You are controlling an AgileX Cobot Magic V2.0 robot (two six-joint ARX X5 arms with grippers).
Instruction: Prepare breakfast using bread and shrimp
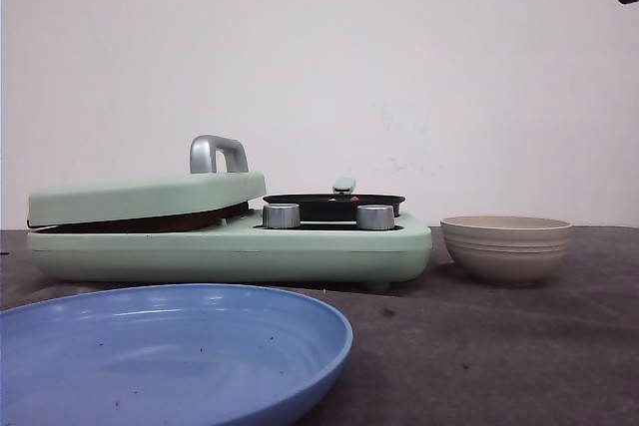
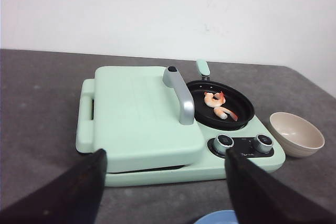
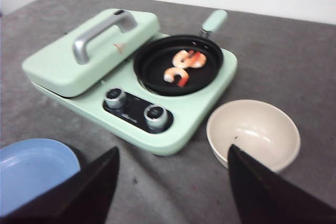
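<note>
I am reading this as the cooking stage, somewhere past the middle. The shrimp (image 3: 181,67) are lying in the small black pan (image 3: 152,72) on the right half of the mint-green breakfast maker (image 2: 136,171), already pink-orange and curled. The beige bowl (image 3: 253,132) just beside the maker is sitting empty, so I am judging the shrimp transfer as done. The hinged lid (image 2: 134,111) of the griddle half is resting down, slightly propped in the front view, with a dark strip showing in the gap. I am guessing the bread is pressed inside there, but I am not seeing any slice in any view, so I cannot confirm it. The blue plate (image 1: 170,356) nearest me is holding nothing yet, so plating is what I am counting as left: lifting the lid by its silver handle (image 2: 179,95), then moving bread and shrimp onto the plate. Both arms are hovering back from the maker. The left end effector (image 2: 165,187) is spread wide and gripping nothing; the right end effector (image 3: 173,182) is likewise spread wide and carrying nothing.
</note>
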